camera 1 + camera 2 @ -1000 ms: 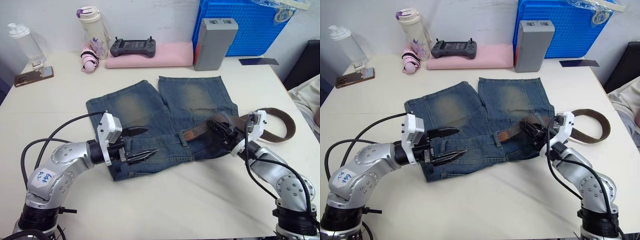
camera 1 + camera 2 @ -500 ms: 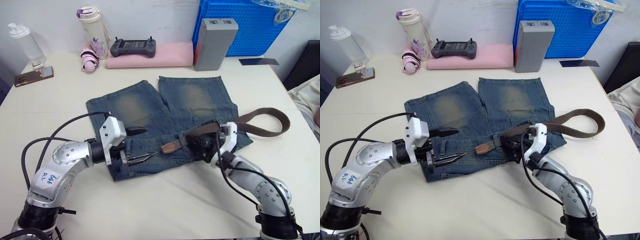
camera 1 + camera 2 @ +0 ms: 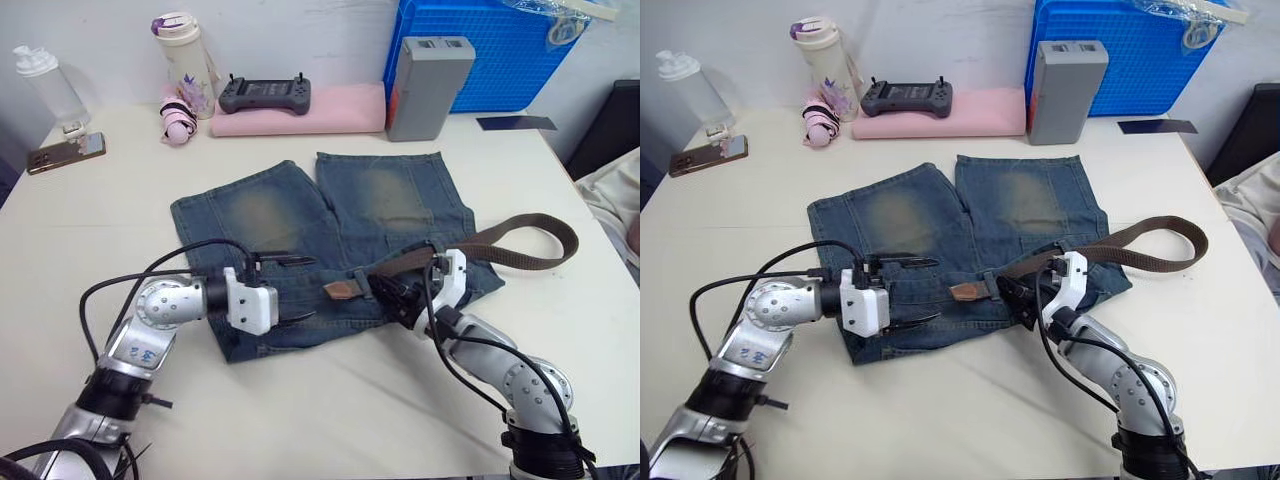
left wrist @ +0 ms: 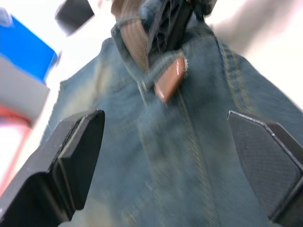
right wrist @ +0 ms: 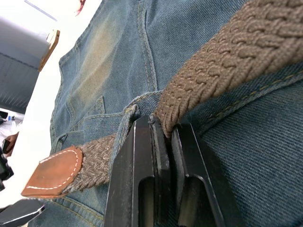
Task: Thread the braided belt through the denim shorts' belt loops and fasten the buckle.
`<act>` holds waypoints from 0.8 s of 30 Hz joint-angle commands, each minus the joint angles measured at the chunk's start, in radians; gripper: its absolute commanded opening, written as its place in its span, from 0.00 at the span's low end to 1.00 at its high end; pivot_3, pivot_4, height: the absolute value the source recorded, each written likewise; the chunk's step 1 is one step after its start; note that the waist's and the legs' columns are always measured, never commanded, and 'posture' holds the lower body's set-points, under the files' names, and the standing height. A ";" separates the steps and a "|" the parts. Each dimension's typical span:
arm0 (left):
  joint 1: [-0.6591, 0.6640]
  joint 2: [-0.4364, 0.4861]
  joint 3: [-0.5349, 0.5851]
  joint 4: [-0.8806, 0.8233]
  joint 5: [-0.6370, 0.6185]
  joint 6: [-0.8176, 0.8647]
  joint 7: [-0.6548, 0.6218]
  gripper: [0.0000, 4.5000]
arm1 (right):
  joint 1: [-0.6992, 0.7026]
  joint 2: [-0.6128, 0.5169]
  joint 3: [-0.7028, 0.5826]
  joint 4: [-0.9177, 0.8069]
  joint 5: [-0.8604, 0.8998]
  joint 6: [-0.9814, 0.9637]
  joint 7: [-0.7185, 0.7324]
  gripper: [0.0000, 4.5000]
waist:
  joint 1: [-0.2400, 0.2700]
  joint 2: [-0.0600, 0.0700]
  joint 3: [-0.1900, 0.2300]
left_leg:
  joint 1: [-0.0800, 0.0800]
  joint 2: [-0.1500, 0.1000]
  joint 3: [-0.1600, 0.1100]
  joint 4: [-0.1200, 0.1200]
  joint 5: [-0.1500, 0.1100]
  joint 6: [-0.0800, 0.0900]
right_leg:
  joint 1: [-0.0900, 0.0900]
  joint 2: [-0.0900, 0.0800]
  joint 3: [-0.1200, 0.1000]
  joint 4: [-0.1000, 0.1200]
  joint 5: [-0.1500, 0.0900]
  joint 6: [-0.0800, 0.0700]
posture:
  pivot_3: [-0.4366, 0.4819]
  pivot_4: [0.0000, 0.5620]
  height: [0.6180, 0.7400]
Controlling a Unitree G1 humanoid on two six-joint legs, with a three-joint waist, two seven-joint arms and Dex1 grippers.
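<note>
The faded denim shorts (image 3: pixel 330 225) lie flat mid-table, waistband toward me. The braided belt (image 3: pixel 520 235) arcs off their right side onto the table and runs left along the waistband. It passes under one of the belt loops (image 5: pixel 133 112), and its tan tip (image 3: pixel 340 291) pokes out beyond that loop. My right gripper (image 3: pixel 393 292) is shut on the belt just right of the loop, the strap pinched between its fingers (image 5: pixel 142 165). My left gripper (image 3: pixel 298 289) is open over the waistband, just left of the tan tip (image 4: pixel 169 80). The buckle is hidden.
Along the table's back stand a clear bottle (image 3: pixel 40 85), a white tumbler (image 3: pixel 185 50), a controller (image 3: pixel 265 95) on a pink pad (image 3: pixel 320 118), a grey box (image 3: pixel 430 85) and a blue crate (image 3: pixel 490 50). A phone (image 3: pixel 65 153) lies far left.
My right gripper has slid left along the waistband, pushing the belt's tan tip out past the loop. My left arm has lowered and turned, its open gripper now closer to the tip.
</note>
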 commanded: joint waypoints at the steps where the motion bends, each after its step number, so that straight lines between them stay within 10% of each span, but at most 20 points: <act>1: -0.050 -0.033 -0.030 0.043 0.018 -0.097 0.018 1.00 | 0.011 0.010 0.014 -0.021 0.001 0.016 -0.006 0.01 | -0.002 0.000 0.000 | 0.000 0.000 0.000 0.000 0.000 0.000 | 0.000 0.000 0.000 0.000 0.000 0.000 | 0.48 0.27 0.77; 5: -0.074 -0.047 -0.055 0.079 0.022 -0.125 0.008 1.00 | 0.016 0.007 0.010 -0.031 0.001 0.016 -0.010 0.01 | -0.003 0.000 0.000 | 0.000 0.000 0.000 0.000 0.000 0.000 | 0.000 0.000 0.000 0.000 0.000 0.000 | 0.48 0.27 0.77; 8: -0.081 -0.048 -0.066 0.103 0.028 -0.127 0.008 0.82 | 0.020 0.010 0.008 -0.037 0.003 0.013 -0.016 0.00 | -0.001 -0.001 0.000 | 0.000 0.000 0.000 0.000 0.000 0.000 | 0.000 0.000 0.000 0.001 0.000 0.000 | 0.48 0.27 0.77; 16: -0.091 -0.055 -0.093 0.136 0.053 -0.131 0.007 0.03 | 0.018 0.015 0.008 -0.052 0.010 0.012 -0.032 0.00 | -0.001 -0.001 0.000 | 0.000 0.000 0.000 0.000 0.000 0.000 | 0.000 0.000 -0.001 0.000 0.000 0.000 | 0.48 0.27 0.77; 24: -0.101 -0.055 -0.107 0.162 0.095 -0.138 0.018 0.01 | 0.012 0.013 0.003 -0.049 0.009 0.009 -0.033 0.00 | 0.000 -0.001 0.000 | 0.000 0.000 0.000 0.000 0.000 0.000 | 0.000 0.000 -0.001 0.000 0.000 0.000 | 0.48 0.27 0.77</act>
